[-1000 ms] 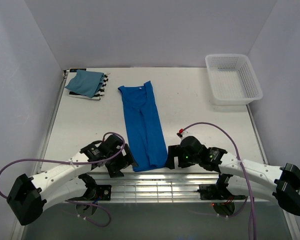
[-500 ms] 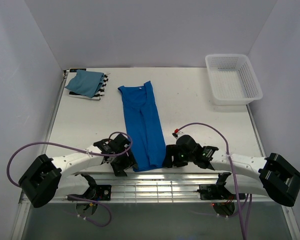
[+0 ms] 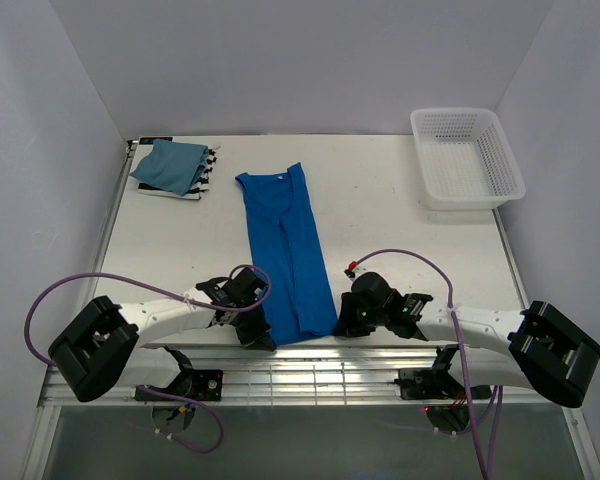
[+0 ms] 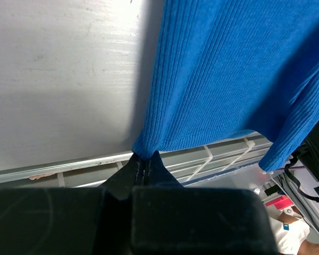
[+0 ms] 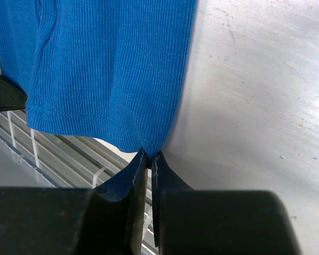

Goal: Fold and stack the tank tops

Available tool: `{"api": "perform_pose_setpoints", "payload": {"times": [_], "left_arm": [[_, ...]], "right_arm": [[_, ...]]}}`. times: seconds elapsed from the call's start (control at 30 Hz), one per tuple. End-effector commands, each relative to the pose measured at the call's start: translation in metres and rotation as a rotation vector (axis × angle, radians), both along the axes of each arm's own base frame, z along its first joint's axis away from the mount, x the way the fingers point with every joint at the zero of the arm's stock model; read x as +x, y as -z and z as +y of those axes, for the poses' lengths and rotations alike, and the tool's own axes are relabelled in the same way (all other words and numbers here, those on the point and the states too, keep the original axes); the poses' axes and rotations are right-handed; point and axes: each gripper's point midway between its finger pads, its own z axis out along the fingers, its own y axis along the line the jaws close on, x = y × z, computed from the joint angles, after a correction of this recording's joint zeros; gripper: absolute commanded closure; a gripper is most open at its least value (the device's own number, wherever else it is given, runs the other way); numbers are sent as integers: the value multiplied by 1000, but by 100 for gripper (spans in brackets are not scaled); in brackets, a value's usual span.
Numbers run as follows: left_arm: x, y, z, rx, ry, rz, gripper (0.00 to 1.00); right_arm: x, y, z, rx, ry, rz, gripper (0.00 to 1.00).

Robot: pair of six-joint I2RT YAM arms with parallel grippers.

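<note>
A bright royal blue tank top point(image 3: 283, 250) lies as a long strip down the middle of the table, folded lengthwise, its hem at the near edge. My left gripper point(image 3: 263, 337) is shut on the hem's near-left corner point(image 4: 144, 149). My right gripper point(image 3: 337, 327) is shut on the near-right corner point(image 5: 149, 147). At the far left, a muted teal-blue tank top point(image 3: 170, 165) lies folded on top of a black-and-white striped tank top point(image 3: 202, 176), of which only the edges show.
A white lattice basket point(image 3: 466, 157) stands at the far right corner. A metal grille point(image 3: 310, 370) runs along the table's near edge, just below both grippers. White walls close in the left, back and right sides.
Both grippers have moved in to the hem's near corners and shut on them. They were open beside the cloth a second ago.
</note>
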Motion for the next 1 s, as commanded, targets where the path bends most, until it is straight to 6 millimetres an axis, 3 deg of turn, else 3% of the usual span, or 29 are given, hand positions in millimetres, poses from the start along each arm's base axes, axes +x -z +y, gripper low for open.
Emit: {"api": "perform_pose_setpoints", "payload": {"times": [0.0, 0.2, 0.47, 0.63, 0.77, 0.97], "left_arm": [[20, 3, 2, 24, -21, -105, 100], [32, -26, -5, -39, -56, -181, 100], [70, -62, -6, 41, -92, -295, 100], [106, -93, -10, 53, -141, -386, 100], [142, -103, 9, 83, -214, -426, 100], [200, -111, 15, 74, -206, -481, 100]], "right_arm": [[6, -8, 3, 11, 0, -36, 92], [19, -37, 10, 42, 3, -109, 92], [61, -99, 21, 68, 52, -300, 92], [89, -110, 32, 37, 40, -332, 92], [131, -128, 32, 39, 99, -363, 92], [188, -151, 41, 30, 103, -424, 92]]}}
